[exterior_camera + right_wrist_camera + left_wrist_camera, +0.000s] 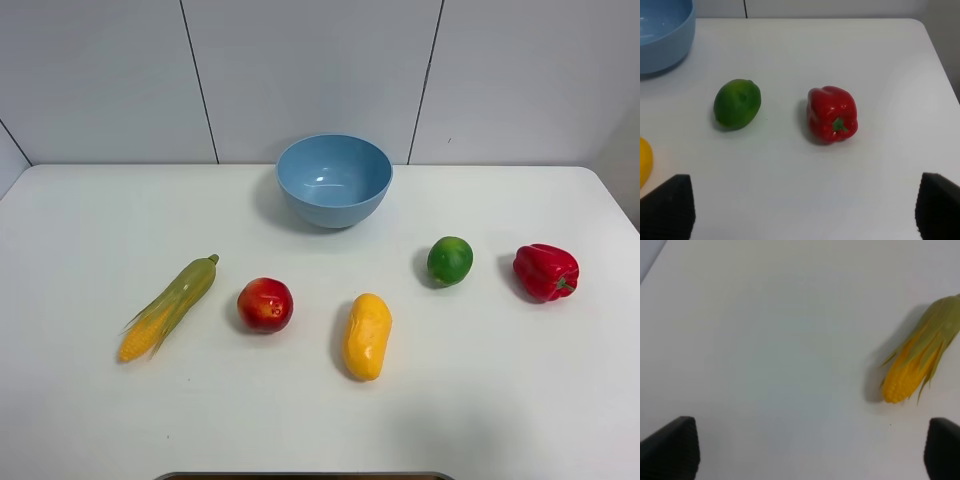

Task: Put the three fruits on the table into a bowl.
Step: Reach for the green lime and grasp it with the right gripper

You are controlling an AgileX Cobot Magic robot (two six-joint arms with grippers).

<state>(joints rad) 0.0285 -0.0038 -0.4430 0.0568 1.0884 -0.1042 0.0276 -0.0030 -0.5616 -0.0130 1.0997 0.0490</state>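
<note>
A light-blue bowl (334, 179) stands at the back middle of the white table (80, 400). A red apple (265, 304), a yellow-orange mango (367, 335) and a green lime (450, 260) lie in front of it, apart from each other. The exterior high view shows neither gripper. My left gripper (810, 455) is open and empty above bare table, with the corn cob (917, 367) ahead of it. My right gripper (802, 207) is open and empty. The lime (737, 104), the bowl's wall (662, 42) and the mango's end (644, 160) show in the right wrist view.
A corn cob (170, 305) in its green husk lies left of the apple. A red bell pepper (545, 271) lies right of the lime and shows in the right wrist view (832, 114). A grey panelled wall (300, 70) runs behind the table.
</note>
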